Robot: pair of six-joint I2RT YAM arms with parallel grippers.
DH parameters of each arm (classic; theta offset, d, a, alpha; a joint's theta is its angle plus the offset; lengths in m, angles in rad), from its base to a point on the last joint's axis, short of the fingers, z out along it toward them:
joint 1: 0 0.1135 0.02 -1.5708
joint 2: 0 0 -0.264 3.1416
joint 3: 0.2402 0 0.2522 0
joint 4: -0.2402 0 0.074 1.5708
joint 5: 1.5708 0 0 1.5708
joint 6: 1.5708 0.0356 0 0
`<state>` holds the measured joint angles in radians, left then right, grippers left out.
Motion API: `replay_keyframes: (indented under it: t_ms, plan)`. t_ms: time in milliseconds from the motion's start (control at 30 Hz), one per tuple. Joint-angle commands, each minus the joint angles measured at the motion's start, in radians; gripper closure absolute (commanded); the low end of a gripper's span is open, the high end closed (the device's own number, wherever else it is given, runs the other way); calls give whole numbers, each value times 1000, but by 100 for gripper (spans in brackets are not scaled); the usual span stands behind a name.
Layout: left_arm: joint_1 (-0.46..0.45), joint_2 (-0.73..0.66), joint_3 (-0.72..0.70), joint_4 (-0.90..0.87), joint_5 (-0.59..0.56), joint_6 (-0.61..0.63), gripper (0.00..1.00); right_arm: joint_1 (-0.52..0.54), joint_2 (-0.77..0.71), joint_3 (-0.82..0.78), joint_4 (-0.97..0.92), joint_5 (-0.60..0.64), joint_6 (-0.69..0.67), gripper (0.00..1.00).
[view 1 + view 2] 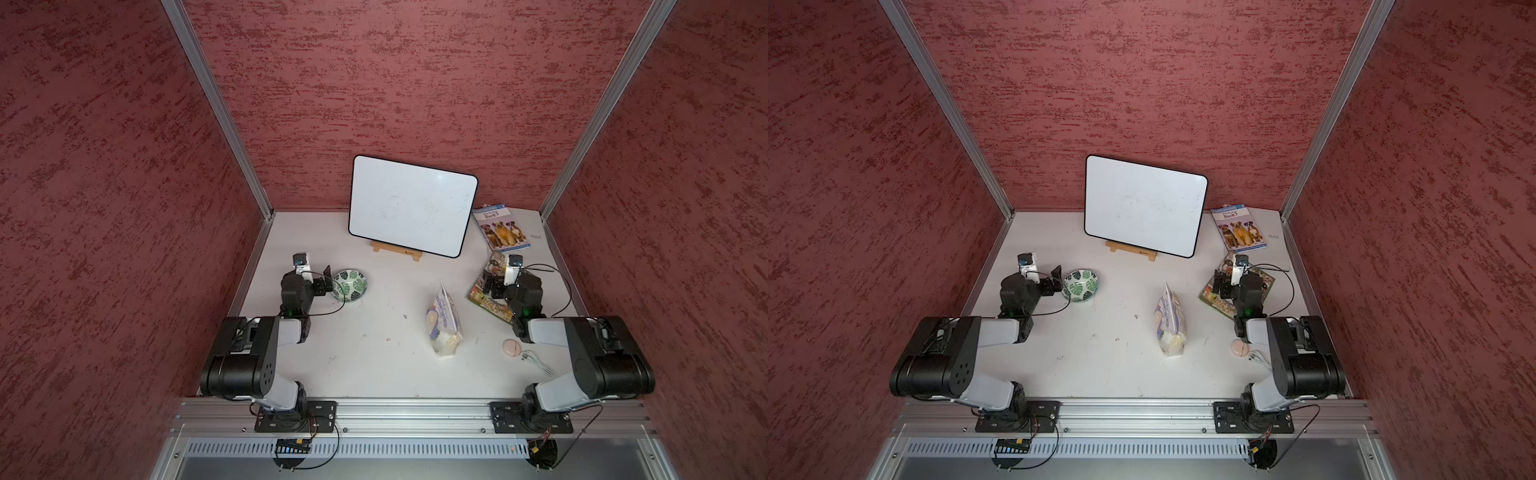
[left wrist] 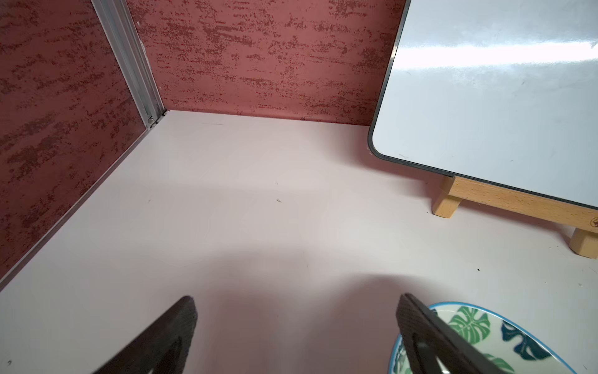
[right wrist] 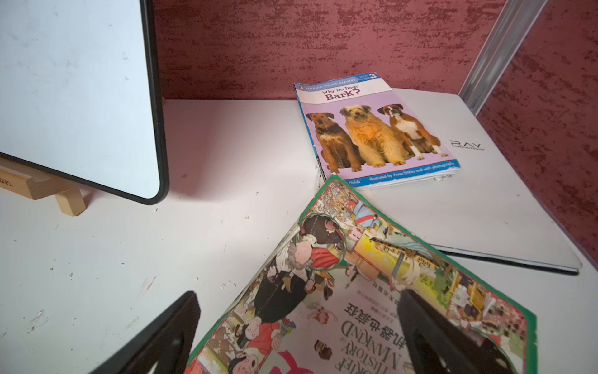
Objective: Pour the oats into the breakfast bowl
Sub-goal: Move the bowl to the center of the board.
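No pouring is being done yet. The oats (image 1: 444, 328) are being borne upright and ungrasped by the table (image 1: 374, 365), right of its middle. The breakfast bowl (image 1: 350, 284) is being shown empty left of the table's middle. The left gripper (image 2: 296, 299) and right gripper (image 3: 299, 294) are being held agape, empty.

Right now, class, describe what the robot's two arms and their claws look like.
The left arm and right arm alternate bulky black joint housings with pale grey-white links, on black base plates. Thin black cables loop by the wrists, where a green light glows. The left claw and right claw have flat, black, textured fingers.
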<state>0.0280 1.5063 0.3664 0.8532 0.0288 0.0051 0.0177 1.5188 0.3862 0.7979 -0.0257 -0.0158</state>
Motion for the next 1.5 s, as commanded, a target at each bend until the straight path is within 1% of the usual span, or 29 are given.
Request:
replay_keyframes:
  t_ms: [0, 533, 600, 667, 700, 767, 800, 833, 867, 900, 933, 967, 1033, 1067, 1100, 1167, 1267, 1367, 1400, 1467]
  plan:
    - [5, 13, 16, 24, 17, 4, 0, -9, 10, 28, 34, -13, -6, 1]
    - [5, 13, 16, 27, 15, 3, 0, -9, 7, 28, 34, -7, -4, 1]
    - [-6, -36, 20, -16, -46, -4, 0, -9, -37, 41, -31, 16, 5, 1]
    - [-16, -173, 66, -221, -121, -38, 0, -9, -144, 94, -230, 56, 40, 1]
    - [-11, -249, 102, -359, -165, -77, 0, -9, -188, 130, -308, 90, 60, 1]
    - [-1, -373, 176, -555, -207, -156, 0, -9, -274, 160, -456, 125, 98, 1]
    - [3, -424, 212, -656, -244, -233, 0, -9, -328, 160, -509, 150, 144, 1]
    - [5, -468, 262, -786, -312, -384, 0, -9, -385, 165, -578, 176, 190, 1]
    - [11, -507, 320, -982, -380, -554, 0, -9, -443, 179, -679, 208, 238, 1]
    - [28, -534, 376, -1125, -398, -653, 0, -9, -503, 201, -797, 242, 303, 1]
    - [63, -563, 424, -1207, -290, -635, 0, -10, -571, 238, -945, 293, 397, 1]
    - [90, -578, 445, -1235, -166, -620, 0, -10, -616, 266, -1048, 311, 452, 1]
    - [110, -585, 474, -1288, 34, -607, 0, -10, -688, 304, -1185, 290, 506, 1]
    - [103, -576, 493, -1341, 88, -600, 0, -11, -717, 314, -1239, 266, 525, 1]
    - [91, -555, 514, -1406, 107, -599, 0, -11, -735, 325, -1286, 251, 542, 1]
    - [62, -489, 559, -1548, 100, -591, 0, -10, -752, 353, -1399, 238, 577, 1]
    - [19, -374, 601, -1667, 109, -561, 0, -10, -752, 387, -1496, 189, 581, 1]
    - [-19, -314, 566, -1654, 129, -539, 2, -10, -752, 391, -1517, 112, 569, 1]
    - [-25, -296, 548, -1638, 136, -538, 5, -11, -749, 390, -1517, 85, 559, 1]
    - [-28, -259, 518, -1600, 176, -548, 16, -10, -745, 391, -1520, 45, 547, 1]
